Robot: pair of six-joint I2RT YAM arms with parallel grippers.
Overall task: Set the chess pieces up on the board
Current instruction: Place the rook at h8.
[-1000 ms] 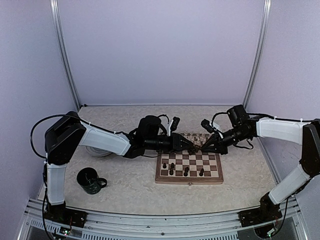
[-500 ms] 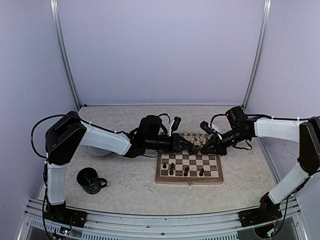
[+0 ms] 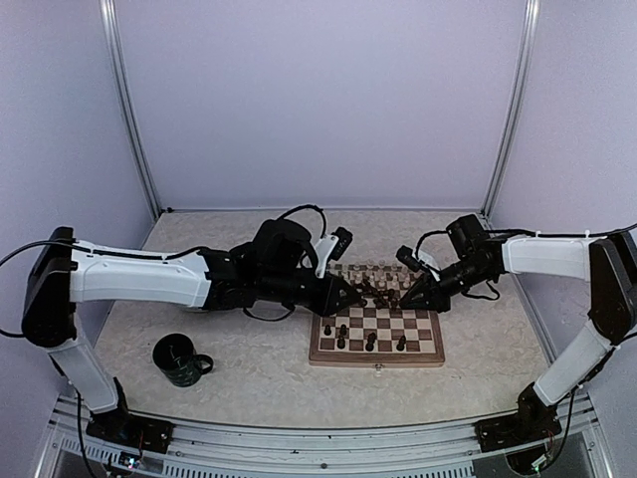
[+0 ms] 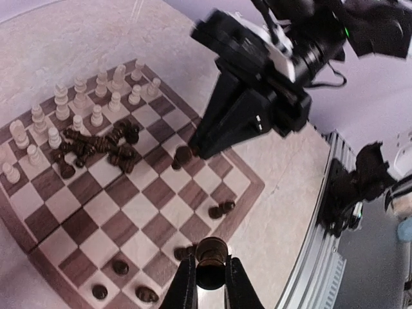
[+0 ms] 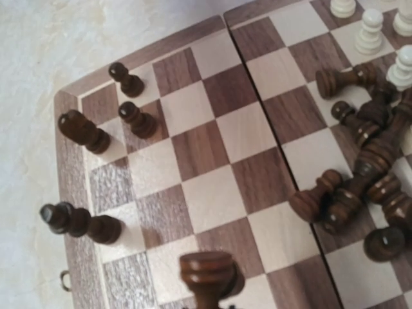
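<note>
Many toppled dark pieces (image 5: 373, 161) clutter the board (image 5: 206, 148); mug (image 3: 182, 358) stands apart.

This looks like a robot lab. Plain pale walls (image 3: 318, 100) and metal poles (image 3: 127, 110) make a small booth. The left arm (image 3: 139, 279) and the right arm (image 3: 552, 256) are fixed to a metal rail (image 3: 318, 438) at the worktop (image 3: 249, 368) edge.

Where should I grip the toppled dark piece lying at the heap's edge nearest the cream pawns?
Take the toppled dark piece by its narrow stem, coming straight down and closing across its length. It lies flat, wide base pointing away from the heap, with bare board either side of the stem.
</note>
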